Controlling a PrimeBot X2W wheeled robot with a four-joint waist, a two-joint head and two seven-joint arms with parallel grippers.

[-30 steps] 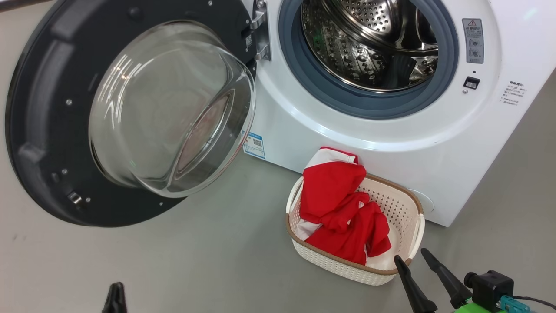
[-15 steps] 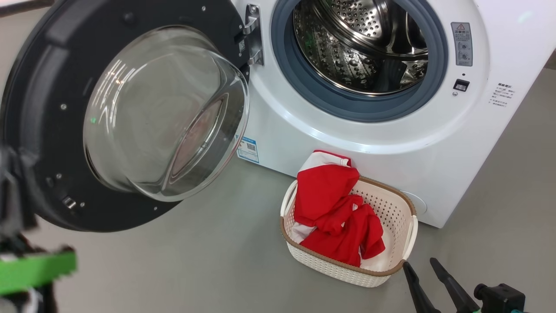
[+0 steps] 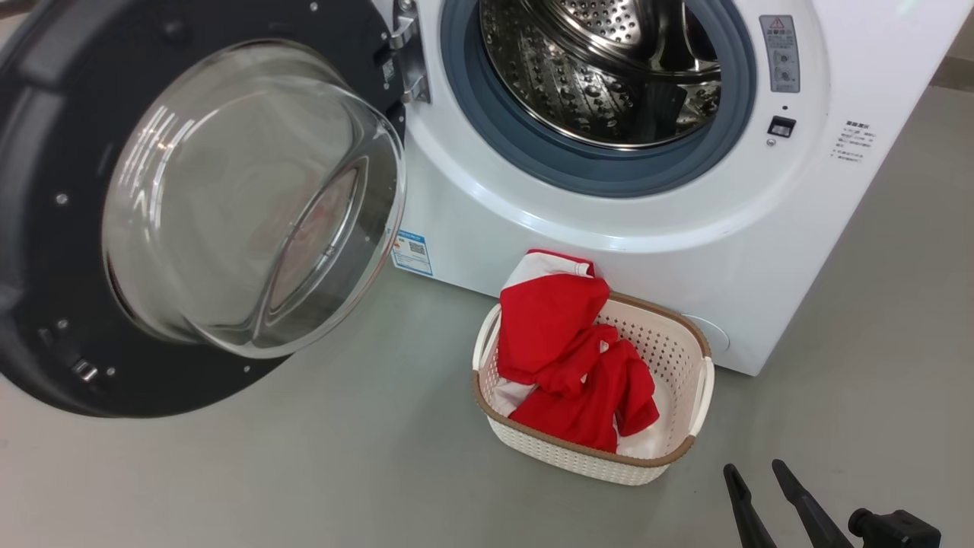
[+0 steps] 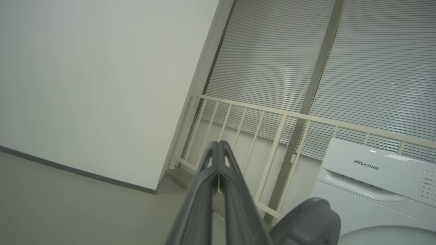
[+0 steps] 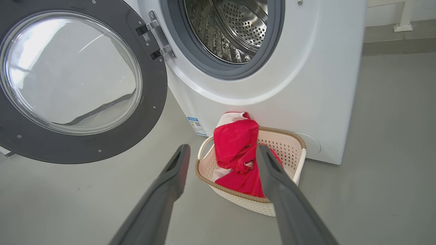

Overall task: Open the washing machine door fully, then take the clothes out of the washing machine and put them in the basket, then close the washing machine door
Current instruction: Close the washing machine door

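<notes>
Our left gripper has its jaws pressed together on nothing, pointing past a white railing. The dark outer edge of the washing machine door sits just to their lower right. Our right gripper holds its jaws wide apart and empty, low beside the basket. The clothes lie heaped in it, one fold draped over the rim against the washing machine. The drum looks empty, so we judge closing is the step. We would lay the shut left fingers behind the door's rim, far from the hinge, and sweep steadily until it latches.
</notes>
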